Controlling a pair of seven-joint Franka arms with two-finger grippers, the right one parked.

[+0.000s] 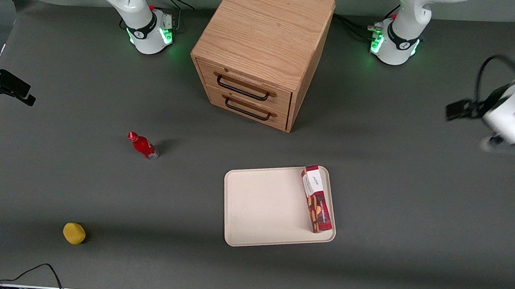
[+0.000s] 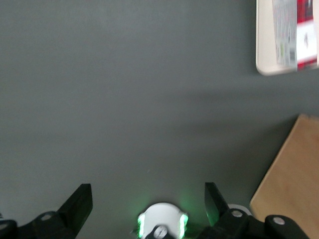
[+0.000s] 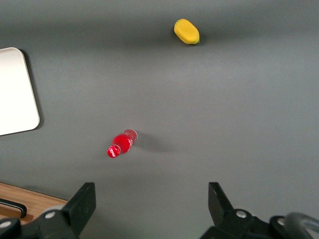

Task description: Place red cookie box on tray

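The red cookie box lies flat on the tray, along the tray's edge toward the working arm's end, its white end panel pointing at the drawer cabinet. My left gripper hangs above the table at the working arm's end, well away from the tray. In the left wrist view the gripper is open and empty, with both dark fingers spread wide over bare table. That view also shows a corner of the tray with the box on it.
A wooden two-drawer cabinet stands farther from the front camera than the tray. A small red bottle and a yellow lemon-like object lie toward the parked arm's end.
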